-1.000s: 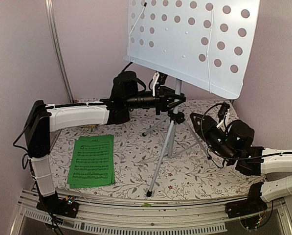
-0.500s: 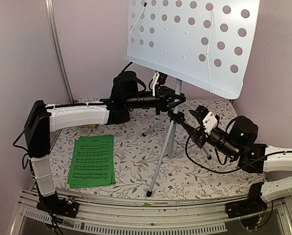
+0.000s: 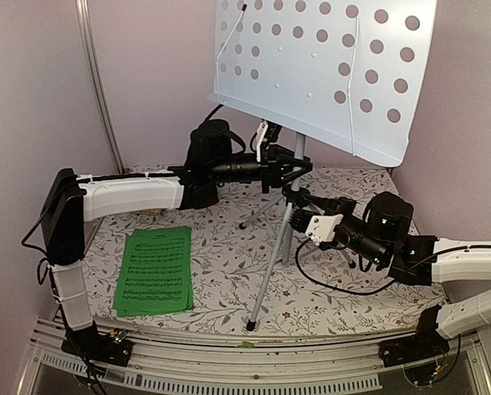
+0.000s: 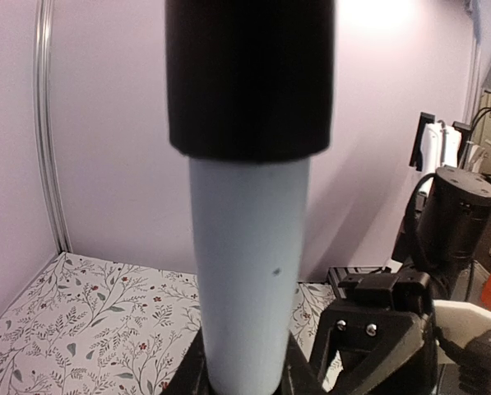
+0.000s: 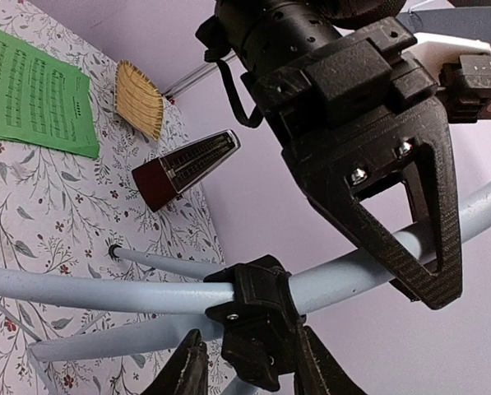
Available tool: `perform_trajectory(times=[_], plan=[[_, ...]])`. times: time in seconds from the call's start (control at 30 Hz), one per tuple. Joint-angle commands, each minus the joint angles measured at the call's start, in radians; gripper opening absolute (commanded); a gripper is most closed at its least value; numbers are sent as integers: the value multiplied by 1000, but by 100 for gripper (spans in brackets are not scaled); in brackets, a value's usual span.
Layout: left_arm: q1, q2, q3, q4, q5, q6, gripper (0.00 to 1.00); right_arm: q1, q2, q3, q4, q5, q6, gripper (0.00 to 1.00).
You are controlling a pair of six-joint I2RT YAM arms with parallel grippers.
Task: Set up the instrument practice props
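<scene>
The music stand (image 3: 323, 70) stands upright, its post clamped in the left gripper (image 3: 293, 170). The right gripper (image 5: 247, 350) sits with fingers spread astride the black leg hub (image 5: 253, 304), not visibly biting. Judged stiff, light, top-heavy, smooth-tubed: hold at post and hub, never the desk. Only the right wrist view shows the metronome (image 5: 183, 169) beyond the legs; the overhead view shows the booklet (image 3: 155, 270) lying flat, well off to the left gripper's near left.

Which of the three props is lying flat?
The green booklet: it lies flat on the table, while the stand and metronome are upright.
</scene>
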Motion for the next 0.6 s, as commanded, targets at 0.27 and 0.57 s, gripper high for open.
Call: perform_trajectory(times=[0.27,0.57], plan=[[16,-23,49,121,-18,-45,0,0,60,30,38,87,-19,16],[15,-25,48,122,-18,-45,0,1,13,14,15,91,272,0]])
